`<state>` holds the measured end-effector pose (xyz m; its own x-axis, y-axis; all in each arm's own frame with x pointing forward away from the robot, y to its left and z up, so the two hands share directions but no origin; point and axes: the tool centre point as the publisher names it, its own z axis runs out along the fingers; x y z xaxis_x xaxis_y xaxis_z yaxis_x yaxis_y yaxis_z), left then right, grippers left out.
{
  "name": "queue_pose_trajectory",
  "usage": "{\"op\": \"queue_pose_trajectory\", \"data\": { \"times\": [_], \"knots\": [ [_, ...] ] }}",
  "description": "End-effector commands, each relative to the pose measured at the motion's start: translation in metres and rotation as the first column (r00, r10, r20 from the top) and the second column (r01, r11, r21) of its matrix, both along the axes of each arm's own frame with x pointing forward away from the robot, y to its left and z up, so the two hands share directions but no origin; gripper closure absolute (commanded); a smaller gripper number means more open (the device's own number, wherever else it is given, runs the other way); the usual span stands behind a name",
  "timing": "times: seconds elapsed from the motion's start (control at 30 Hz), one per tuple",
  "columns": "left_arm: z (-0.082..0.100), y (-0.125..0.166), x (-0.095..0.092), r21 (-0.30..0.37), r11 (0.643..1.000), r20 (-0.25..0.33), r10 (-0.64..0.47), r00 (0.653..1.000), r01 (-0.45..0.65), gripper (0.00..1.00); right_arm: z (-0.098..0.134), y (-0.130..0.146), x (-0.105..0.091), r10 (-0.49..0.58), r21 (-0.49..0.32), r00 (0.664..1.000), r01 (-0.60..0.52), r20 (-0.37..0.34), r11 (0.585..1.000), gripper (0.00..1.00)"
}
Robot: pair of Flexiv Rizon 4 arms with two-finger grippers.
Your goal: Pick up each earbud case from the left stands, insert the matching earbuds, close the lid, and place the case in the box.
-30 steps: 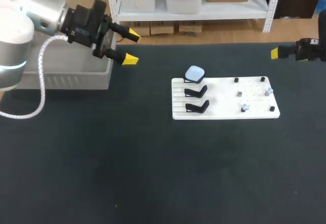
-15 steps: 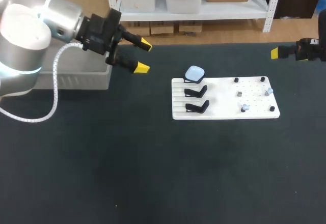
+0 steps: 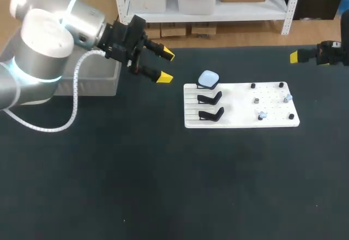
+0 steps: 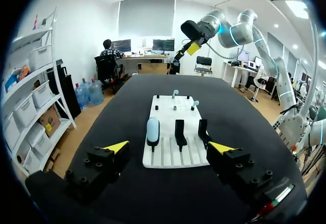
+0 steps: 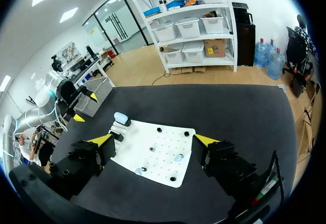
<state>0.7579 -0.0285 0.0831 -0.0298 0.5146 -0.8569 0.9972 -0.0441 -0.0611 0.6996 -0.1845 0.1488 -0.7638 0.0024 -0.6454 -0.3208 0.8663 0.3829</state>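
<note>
A white board [image 3: 240,106] lies right of the table's middle. A light-blue earbud case [image 3: 208,78] rests on the farthest of its left stands; the two nearer black stands [image 3: 210,97] are bare. Small pale earbuds [image 3: 262,114] sit on pegs on the board's right half. My left gripper [image 3: 165,66] hangs open and holds nothing, just left of the board. In the left wrist view the case [image 4: 153,130] stands ahead of the open left gripper [image 4: 169,147]. My right gripper [image 3: 297,57] hovers at the far right; in the right wrist view it [image 5: 153,140] is open above the board [image 5: 158,152].
A grey box [image 3: 82,82] stands at the table's far left, behind my left arm. The black tabletop [image 3: 163,174] stretches out in front of the board.
My left arm has swung right, from over the grey box toward the board, its gripper still open. The right arm has not moved.
</note>
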Motion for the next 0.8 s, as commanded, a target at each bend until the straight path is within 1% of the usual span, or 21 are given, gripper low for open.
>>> {"op": "queue_pose_trajectory", "data": {
  "times": [0.03, 0.23, 0.37, 0.67, 0.8],
  "knots": [
    [-0.009, -0.007, 0.002, -0.005, 1.000, -0.003, 0.007, 1.000, -0.007, 0.00, 0.000, 0.000, 0.000, 0.000, -0.001, 1.000, 0.000, 0.000, 1.000, 0.00],
    [-0.017, -0.015, 0.000, -0.006, 1.000, 0.009, 0.028, 1.000, -0.028, 0.00, 0.000, 0.000, 0.000, 0.000, -0.001, 1.000, 0.000, 0.000, 1.000, 0.00],
    [-0.022, -0.018, 0.001, -0.020, 0.999, 0.011, 0.045, 0.999, -0.044, 0.00, 0.000, 0.000, 0.000, 0.000, -0.001, 1.000, 0.000, 0.000, 1.000, 0.00],
    [-0.030, -0.032, 0.002, -0.040, 0.999, 0.023, 0.029, 0.999, -0.028, 0.00, 0.000, 0.000, 0.000, 0.000, -0.001, 1.000, 0.000, 0.000, 1.000, 0.00],
    [-0.036, -0.037, 0.002, -0.046, 0.999, 0.012, 0.017, 1.000, -0.016, 0.00, 0.000, 0.000, 0.000, 0.000, -0.001, 1.000, 0.000, 0.000, 1.000, 0.00]
  ]
}}
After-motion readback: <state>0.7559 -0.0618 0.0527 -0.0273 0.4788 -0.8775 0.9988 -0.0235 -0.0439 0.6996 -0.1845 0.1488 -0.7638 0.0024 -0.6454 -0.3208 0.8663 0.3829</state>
